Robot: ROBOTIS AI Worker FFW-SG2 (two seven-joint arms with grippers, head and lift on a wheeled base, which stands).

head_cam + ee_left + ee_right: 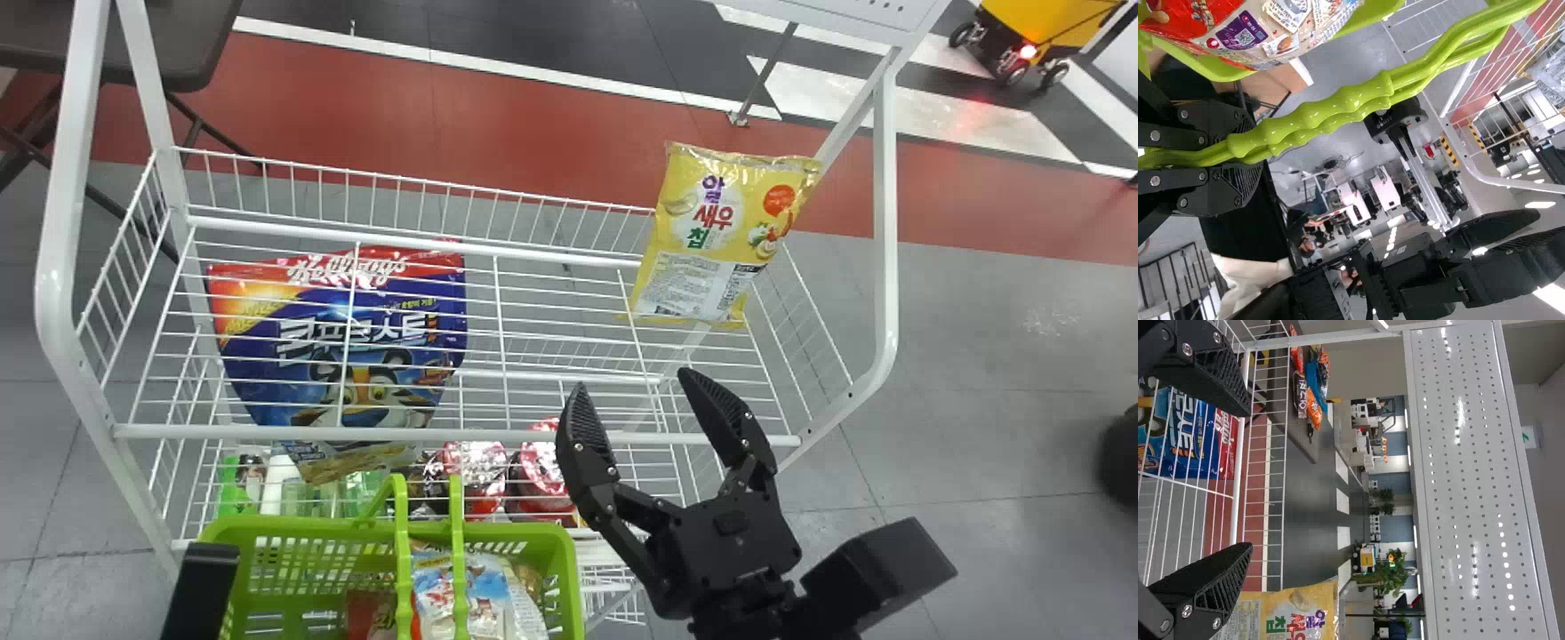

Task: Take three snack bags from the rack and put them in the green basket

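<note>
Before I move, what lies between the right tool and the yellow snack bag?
In the head view, only the white wire rack shows between the right tool and the yellow snack bag.

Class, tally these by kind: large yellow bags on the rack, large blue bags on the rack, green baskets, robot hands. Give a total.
Yellow bag: 1
Blue bag: 1
Green basket: 1
Hands: 2 (left hand, right hand)
Total: 5

Pretty glossy, smooth green plastic for the basket (338,526), wavy handles (1331,105) included. Smooth, white-coated metal wire on the rack (498,436). Shiny, crinkly film on the yellow bag (702,231) by its far right corner and blue bag (302,356) near its left edge.
</note>
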